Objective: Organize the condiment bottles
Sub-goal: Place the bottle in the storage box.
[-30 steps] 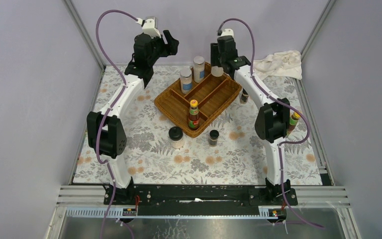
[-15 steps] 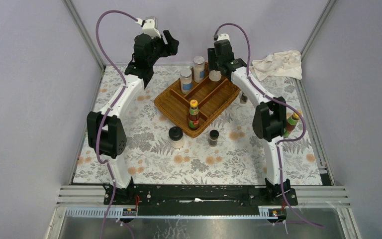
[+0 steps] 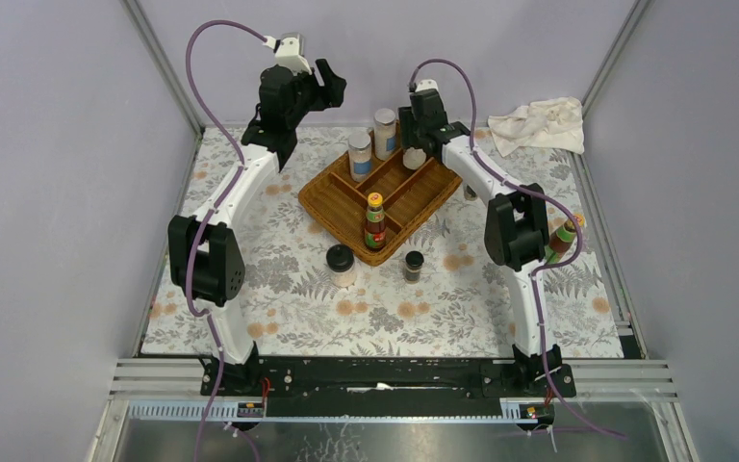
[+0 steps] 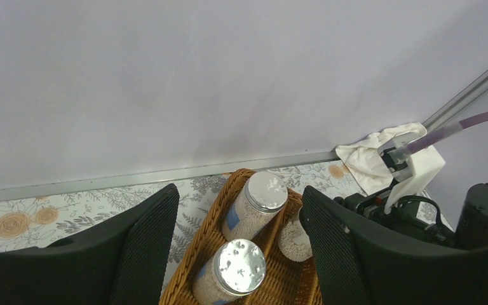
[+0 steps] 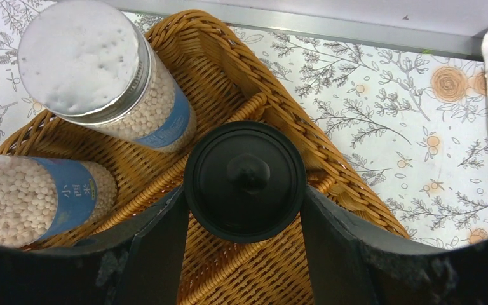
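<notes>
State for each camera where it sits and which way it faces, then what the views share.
Top external: fixed above and behind the arms, looking down and forward at the wicker tray; both arms show whole.
Left wrist: held high, facing the back wall and the tray's far end; the open left fingers frame it.
Right wrist: looking forward and down into the tray; the right fingers clasp a black-lidded jar.
Shared: all three show the two white shakers in the tray.
</notes>
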Controlling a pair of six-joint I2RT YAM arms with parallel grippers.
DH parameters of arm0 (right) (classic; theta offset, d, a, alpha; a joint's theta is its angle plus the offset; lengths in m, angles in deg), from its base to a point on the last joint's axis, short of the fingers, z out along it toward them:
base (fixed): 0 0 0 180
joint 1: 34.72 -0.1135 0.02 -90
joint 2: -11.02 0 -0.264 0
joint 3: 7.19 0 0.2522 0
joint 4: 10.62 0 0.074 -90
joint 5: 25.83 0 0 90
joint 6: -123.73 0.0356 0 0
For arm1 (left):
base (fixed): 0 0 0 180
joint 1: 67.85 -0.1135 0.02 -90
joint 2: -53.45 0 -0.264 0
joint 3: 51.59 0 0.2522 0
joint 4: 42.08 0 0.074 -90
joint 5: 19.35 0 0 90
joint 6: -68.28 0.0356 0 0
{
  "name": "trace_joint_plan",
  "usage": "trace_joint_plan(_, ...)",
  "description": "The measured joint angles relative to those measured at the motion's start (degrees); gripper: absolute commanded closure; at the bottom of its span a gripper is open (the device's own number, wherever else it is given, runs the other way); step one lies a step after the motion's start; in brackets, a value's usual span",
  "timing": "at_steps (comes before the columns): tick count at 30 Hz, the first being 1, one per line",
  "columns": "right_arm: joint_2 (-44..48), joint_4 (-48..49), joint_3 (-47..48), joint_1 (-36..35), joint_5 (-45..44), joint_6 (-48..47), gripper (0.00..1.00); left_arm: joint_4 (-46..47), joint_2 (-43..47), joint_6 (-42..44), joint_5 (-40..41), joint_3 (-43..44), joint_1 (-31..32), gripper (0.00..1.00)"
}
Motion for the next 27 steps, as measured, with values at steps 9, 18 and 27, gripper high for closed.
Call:
trace_joint_plan(9,-0.17,2.14,-2.51,0.02,1.03,-0.37,1.00,0.61,-0.35,-0.22,-0.09,-0.28,0.00,0.24)
trace_joint_plan(18,-0.20,4.90,-5.20,0.00,2.08,-0.52,1.00,0.72,-1.49,-0.63,-1.05,-0.72,0.00,0.24)
trace_joint_plan(27,-0.15,9.73,-7.80,0.00,2.08,-0.85,0.86,0.74,-1.49,-0.83,-1.09,-1.03,0.00,0.22)
